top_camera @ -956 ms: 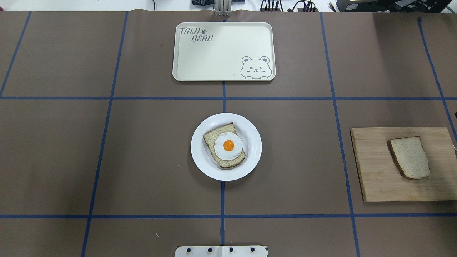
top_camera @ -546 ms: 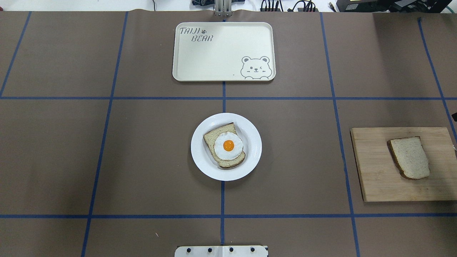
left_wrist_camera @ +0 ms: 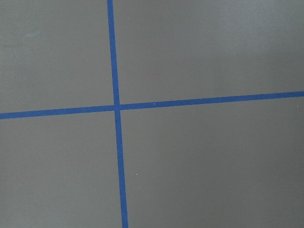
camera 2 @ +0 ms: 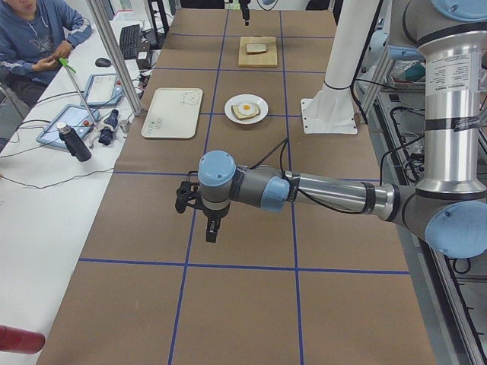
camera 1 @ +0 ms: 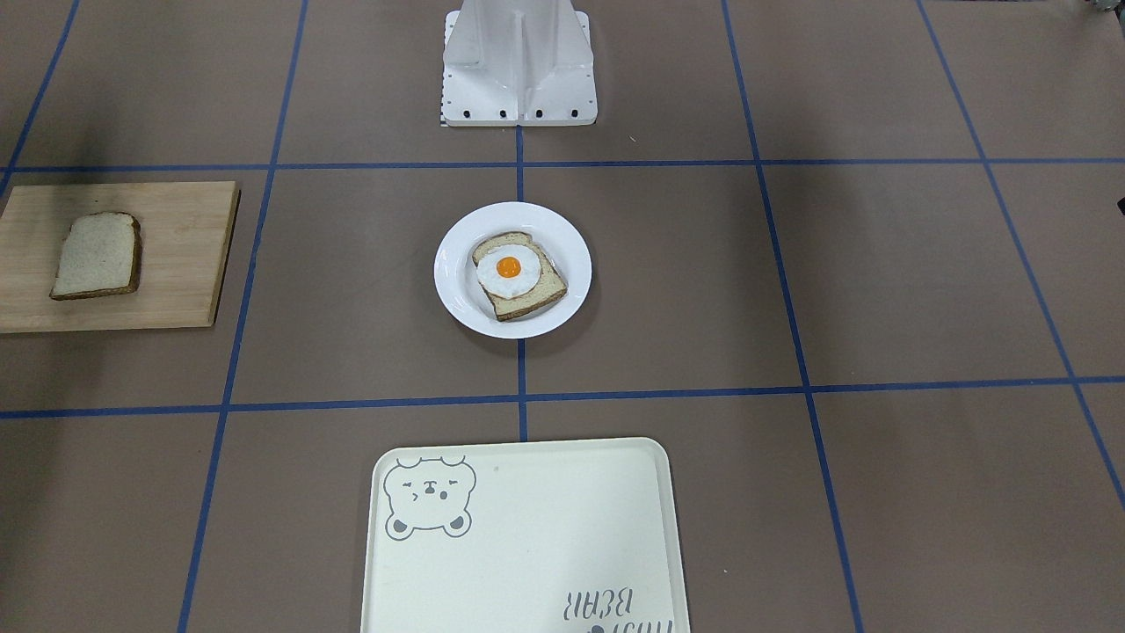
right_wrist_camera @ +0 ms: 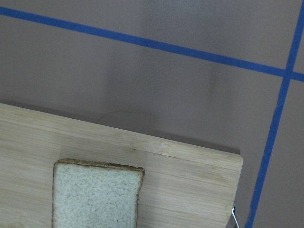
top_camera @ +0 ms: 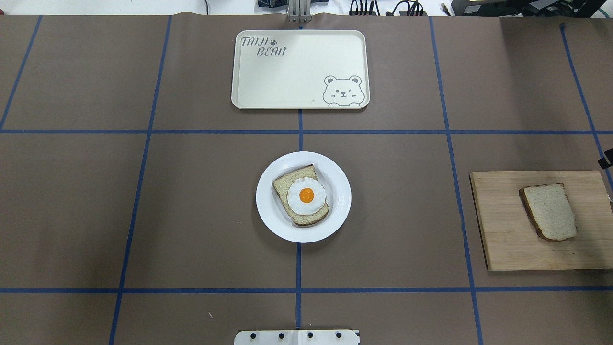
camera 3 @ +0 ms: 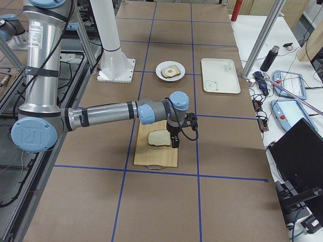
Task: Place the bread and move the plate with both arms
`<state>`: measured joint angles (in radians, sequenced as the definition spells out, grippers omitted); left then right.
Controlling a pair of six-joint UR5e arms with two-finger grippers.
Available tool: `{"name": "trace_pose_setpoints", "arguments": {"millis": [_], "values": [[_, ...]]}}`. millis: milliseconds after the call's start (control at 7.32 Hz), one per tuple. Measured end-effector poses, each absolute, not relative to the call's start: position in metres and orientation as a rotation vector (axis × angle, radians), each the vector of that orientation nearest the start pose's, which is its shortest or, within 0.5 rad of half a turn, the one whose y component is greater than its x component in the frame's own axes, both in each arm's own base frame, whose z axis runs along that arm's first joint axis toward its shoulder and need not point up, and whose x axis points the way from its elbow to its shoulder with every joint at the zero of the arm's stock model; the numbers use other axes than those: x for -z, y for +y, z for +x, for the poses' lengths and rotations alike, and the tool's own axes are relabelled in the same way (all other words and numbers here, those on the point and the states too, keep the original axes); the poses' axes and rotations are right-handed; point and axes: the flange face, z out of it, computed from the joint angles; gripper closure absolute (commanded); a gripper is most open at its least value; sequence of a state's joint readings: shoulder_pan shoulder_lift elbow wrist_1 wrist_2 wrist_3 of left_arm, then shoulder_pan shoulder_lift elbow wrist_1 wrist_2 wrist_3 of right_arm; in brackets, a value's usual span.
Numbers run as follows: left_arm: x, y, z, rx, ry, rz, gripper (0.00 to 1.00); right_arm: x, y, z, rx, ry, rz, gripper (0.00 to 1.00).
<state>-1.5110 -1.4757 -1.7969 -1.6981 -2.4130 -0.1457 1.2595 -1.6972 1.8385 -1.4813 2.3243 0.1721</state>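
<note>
The plain bread (top_camera: 549, 212) lies on a wooden cutting board (top_camera: 503, 239) at the table's right. It also shows in the front view (camera 1: 97, 255) and the right wrist view (right_wrist_camera: 95, 194). The white plate (top_camera: 335, 213) sits mid-table (camera 1: 453, 272) and holds another slice topped with a fried egg (top_camera: 306, 195). My right gripper (camera 3: 175, 142) hangs well above the table near the board's far edge beside the bread; only a black sliver of it (top_camera: 607, 159) shows overhead. My left gripper (camera 2: 211, 234) hovers over bare table far to the left. I cannot tell whether either is open or shut.
A cream bear tray (top_camera: 287, 76) lies beyond the plate. The white stand base (camera 1: 518, 61) is on the robot's side of the plate. Blue tape lines (left_wrist_camera: 116, 107) grid the brown table. An operator (camera 2: 30, 38) sits by a side table with devices.
The black sliver of my right gripper has come slightly further into the overhead view at the right edge. The bread, plate and tray have not moved.
</note>
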Motion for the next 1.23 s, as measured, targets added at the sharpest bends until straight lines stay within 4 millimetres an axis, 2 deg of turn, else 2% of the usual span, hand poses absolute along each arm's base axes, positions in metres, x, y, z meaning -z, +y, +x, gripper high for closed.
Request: {"name": "trace_pose_setpoints", "arguments": {"millis": [546, 820, 1229], "values": [[-0.573, -0.465, -0.031, -0.028, 0.857, 0.155, 0.02, -0.624, -0.439, -0.103, 0.203, -0.937, 0.018, 0.02], [-0.573, -0.465, -0.031, -0.029, 0.857, 0.156, 0.02, -0.627, -0.433, -0.128, 0.161, -0.962, -0.008, 0.02], [-0.573, -0.465, -0.031, -0.028, 0.857, 0.155, 0.02, -0.636, -0.429, -0.138, 0.118, -0.962, -0.052, 0.04]]}}
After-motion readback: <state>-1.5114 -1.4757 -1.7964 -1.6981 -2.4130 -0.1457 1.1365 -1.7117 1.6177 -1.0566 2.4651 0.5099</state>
